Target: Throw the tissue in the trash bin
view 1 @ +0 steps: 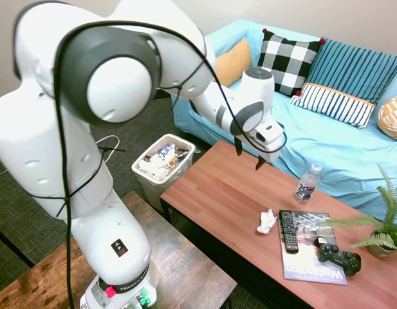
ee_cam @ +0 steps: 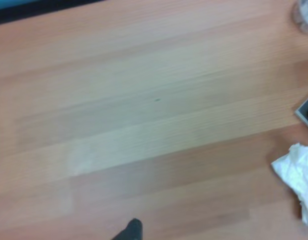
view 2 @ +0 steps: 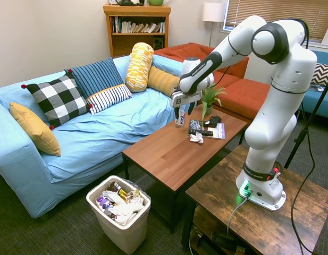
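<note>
White crumpled tissue (view 1: 267, 221) lies on the wood table (view 1: 217, 193), loose, nothing holding it. No clear long axis, it's an irregular wad; in the first exterior view it reads slightly taller than wide, with a thin end toward the table's front edge. It sits just beside the remote (view 1: 287, 230), which lies on a magazine (view 1: 309, 248); whether tissue and remote touch I cannot tell. In the wrist view the tissue (ee_cam: 298, 172) shows at the frame's edge, on bare wood, with a dark corner (ee_cam: 307, 111) of something flat near it.

Gripper (view 1: 248, 154) hovers above the table, well apart from the tissue, fingers spread and empty, pointing down. In the second exterior view the gripper (view 2: 183, 111) hangs over the sofa-side part of the table near the bottle (view 2: 180, 121).

Bin (view 1: 163, 168) stands upright on the carpet off the table's end, white liner over the rim. It is nearly full: mixed trash, white crumpled papers, colourful wrappers, a purple item. Seen from the other side, the bin (view 2: 119, 212) stands near the table's corner, not touching it.

Also on the table: a water bottle (view 1: 307, 183) upright near the sofa edge, a black game controller (view 1: 337, 254) on the magazine, a potted fern (view 1: 380, 230) at the far end. Blue sofa (view 1: 314, 141) behind with cushions.
</note>
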`<action>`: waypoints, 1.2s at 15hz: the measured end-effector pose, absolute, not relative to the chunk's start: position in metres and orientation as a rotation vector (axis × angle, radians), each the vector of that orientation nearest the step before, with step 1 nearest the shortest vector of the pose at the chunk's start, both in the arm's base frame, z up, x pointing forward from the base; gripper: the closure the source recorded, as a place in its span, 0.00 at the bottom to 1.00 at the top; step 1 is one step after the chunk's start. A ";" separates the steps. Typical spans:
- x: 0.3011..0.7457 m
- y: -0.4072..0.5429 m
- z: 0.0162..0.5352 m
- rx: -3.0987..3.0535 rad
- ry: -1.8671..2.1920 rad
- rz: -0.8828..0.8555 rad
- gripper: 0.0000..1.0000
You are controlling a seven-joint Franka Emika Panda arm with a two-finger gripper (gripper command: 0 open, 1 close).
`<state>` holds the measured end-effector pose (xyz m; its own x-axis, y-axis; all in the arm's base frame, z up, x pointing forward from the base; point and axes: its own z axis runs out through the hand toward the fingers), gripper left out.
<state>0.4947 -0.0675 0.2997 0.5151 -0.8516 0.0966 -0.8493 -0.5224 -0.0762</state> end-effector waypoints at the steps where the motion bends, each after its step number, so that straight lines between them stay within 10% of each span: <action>1: 0.503 -0.084 0.278 -2.706 1.581 -0.186 0.00; 16: 0.509 -0.177 0.097 -2.575 1.966 -0.003 0.00; 17: 0.506 -0.178 0.092 -2.572 1.968 0.002 1.00; 18: 0.504 -0.180 0.087 -2.570 1.968 0.002 1.00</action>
<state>0.5039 -0.1799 0.0871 0.2624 -0.9633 0.0568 -0.9632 -0.2579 0.0763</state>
